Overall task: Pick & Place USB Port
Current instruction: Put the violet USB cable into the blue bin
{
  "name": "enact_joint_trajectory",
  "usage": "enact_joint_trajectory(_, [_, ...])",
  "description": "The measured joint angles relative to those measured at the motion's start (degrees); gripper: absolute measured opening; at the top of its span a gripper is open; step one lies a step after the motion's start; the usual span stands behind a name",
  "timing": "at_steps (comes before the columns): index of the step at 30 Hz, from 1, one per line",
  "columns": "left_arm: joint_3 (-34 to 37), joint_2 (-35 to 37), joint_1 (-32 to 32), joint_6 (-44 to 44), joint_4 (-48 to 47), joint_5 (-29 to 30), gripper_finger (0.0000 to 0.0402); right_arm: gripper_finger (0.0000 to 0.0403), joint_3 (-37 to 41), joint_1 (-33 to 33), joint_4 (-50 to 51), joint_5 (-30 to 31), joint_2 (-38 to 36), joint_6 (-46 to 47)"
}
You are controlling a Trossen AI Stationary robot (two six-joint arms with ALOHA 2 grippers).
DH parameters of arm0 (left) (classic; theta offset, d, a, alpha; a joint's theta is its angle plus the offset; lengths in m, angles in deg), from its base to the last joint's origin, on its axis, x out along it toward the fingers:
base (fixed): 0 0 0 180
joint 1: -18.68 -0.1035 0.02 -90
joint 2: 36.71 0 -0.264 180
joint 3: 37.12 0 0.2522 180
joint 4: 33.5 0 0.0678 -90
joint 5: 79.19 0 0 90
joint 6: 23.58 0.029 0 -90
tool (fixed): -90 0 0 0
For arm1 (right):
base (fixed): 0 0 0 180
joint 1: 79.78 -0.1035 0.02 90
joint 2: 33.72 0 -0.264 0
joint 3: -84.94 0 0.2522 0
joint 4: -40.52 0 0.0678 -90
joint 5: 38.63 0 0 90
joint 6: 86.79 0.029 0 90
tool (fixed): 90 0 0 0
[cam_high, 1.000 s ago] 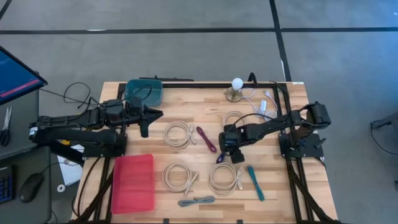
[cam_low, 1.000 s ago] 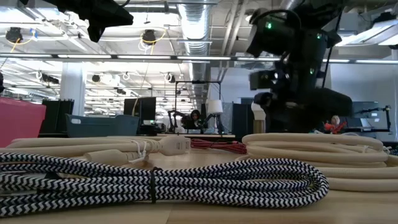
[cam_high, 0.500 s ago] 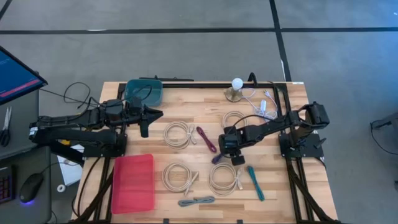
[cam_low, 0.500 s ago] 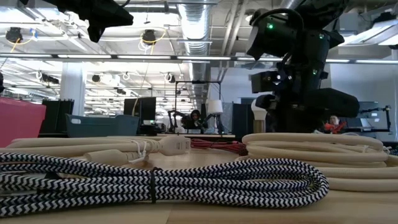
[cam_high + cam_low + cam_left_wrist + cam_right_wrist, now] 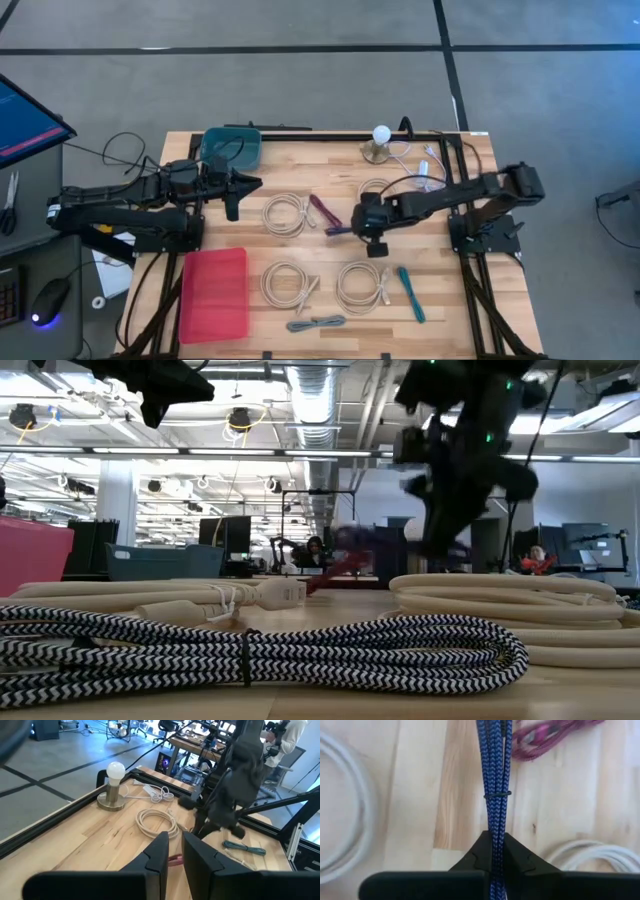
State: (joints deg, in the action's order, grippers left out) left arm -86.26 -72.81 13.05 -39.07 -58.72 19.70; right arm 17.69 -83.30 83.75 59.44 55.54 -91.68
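The right gripper [image 5: 361, 222] is clamped on a bundled blue braided USB cable [image 5: 494, 795]; the right wrist view shows the bundle pinched between the two dark fingers [image 5: 477, 851], a thin black tie around its strands. From above, the cable [image 5: 338, 230] sticks out from the gripper toward the table's middle, its free end close to a magenta braided cable [image 5: 322, 209] lying on the wood — whether the two touch cannot be told. Seen from the low camera, the gripper [image 5: 445, 545] hangs above the tabletop with the cable trailing out to the side.

Around it on the light wooden table [image 5: 440, 305] lie several coiled cream cables [image 5: 285, 215], a teal cable [image 5: 410, 292] and a grey-and-white braided cable [image 5: 315, 323] near the front edge. A white light bulb on a round base [image 5: 379, 143] stands at the back, a dark teal bin [image 5: 230, 147] sits in the back left corner, and a flat red tray [image 5: 213, 294] lies front left.

The left gripper [image 5: 240, 186] waits beside the teal bin — its fingers [image 5: 160, 852] nearly together, with only a narrow gap, holding nothing.
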Motion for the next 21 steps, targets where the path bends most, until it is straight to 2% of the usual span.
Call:
enact_joint_trajectory(7, [0.0,0.0,0.0,-0.1,0.0,0.0,0.0053,0.0005,-1.6,1.8,2.5,-0.3,-10.0,3.7])
enact_joint_trajectory(11, [0.0,0.0,0.0,-4.1,0.1,0.0,0.0053,0.0004,-4.1,2.0,2.2,-0.5,-14.2,8.5])
enact_joint_trajectory(17, [0.0,0.0,0.0,-6.0,1.7,-2.0,0.0055,0.0004,-10.2,2.3,-0.7,-0.4,-15.2,11.1])
enact_joint_trajectory(21, [0.0,-0.6,0.0,-6.0,5.1,-3.8,0.0078,0.0003,-14.3,2.9,-3.6,-0.6,-12.6,11.2])
